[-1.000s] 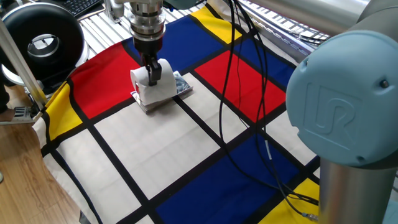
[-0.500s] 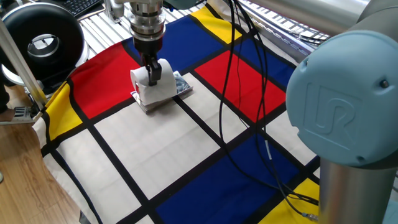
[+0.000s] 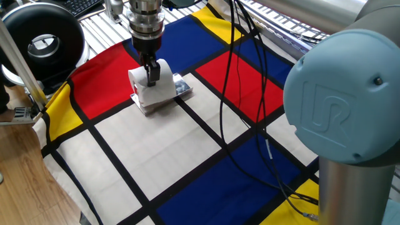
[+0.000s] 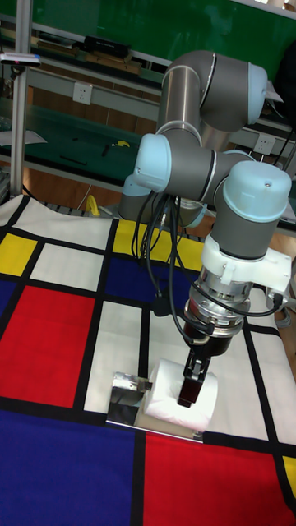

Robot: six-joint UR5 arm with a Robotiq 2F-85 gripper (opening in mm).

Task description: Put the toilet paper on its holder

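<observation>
Roll position: toilet paper (image 3: pixel 153 86) is seen resting on the shiny silver holder (image 3: pixel 182 87), which lies flat on the colour-blocked cloth (image 3: pixel 187 156) near the boundary of a red and a white panel.
Holder coverage: in the tall fixed view the holder (image 4: pixel 125 388) is seen projecting from under the roll (image 4: pixel 177 392) on one side; the rest of the plate is hidden beneath the paper.
End effector: gripper (image 3: pixel 150 74) is held vertically over the roll, with its fingers opening at the toilet paper, one dark finger (image 4: pixel 190 384) being visible against the roll's face.
Contact: roll and plate appear to be touching; whether full weight is borne by the holder cannot be told.
Done: transport to the holder is judged complete, or nearly so.
Left: release of the roll is under way; withdrawal of the arm is judged to remain.
Bystander object: black round device (image 3: pixel 42 45) is seen well apart, at the table's far corner.
</observation>
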